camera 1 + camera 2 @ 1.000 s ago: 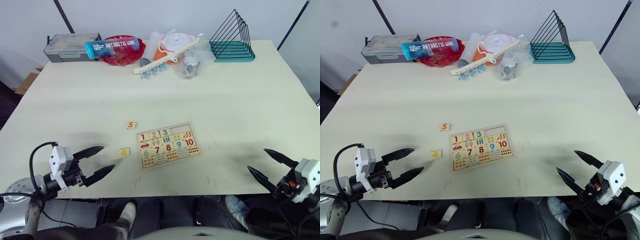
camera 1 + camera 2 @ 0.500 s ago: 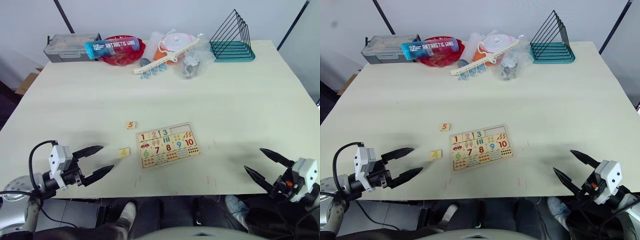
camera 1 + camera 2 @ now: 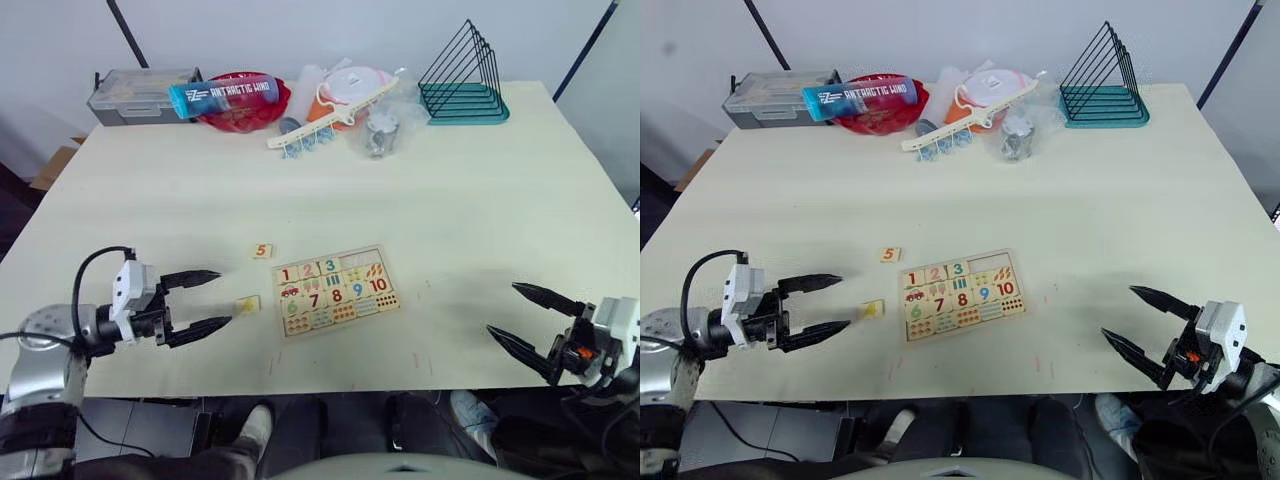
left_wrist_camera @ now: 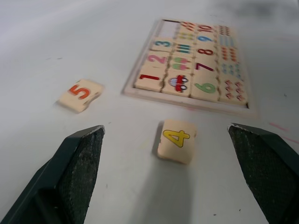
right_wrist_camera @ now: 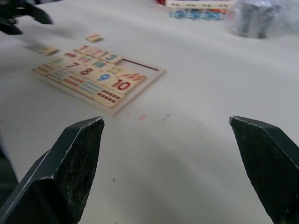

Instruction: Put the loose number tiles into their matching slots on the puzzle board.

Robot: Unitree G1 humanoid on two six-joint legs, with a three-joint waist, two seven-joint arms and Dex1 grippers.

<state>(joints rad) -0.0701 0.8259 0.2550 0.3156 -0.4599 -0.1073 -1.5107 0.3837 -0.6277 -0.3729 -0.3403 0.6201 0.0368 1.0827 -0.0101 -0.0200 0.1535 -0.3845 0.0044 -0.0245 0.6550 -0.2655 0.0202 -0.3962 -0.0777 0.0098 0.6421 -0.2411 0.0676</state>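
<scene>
Now your left gripper hangs spread just beside the 4 tile, which lies on the counter left of the puzzle board. Next, close on it; the right gripper waits open.

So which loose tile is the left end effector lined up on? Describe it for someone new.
Start at the puzzle board near the table's front edge. Two loose tiles lie off its left side; it is the nearer one, the 4 tile, printed yellow, while the 5 tile is orange.
</scene>
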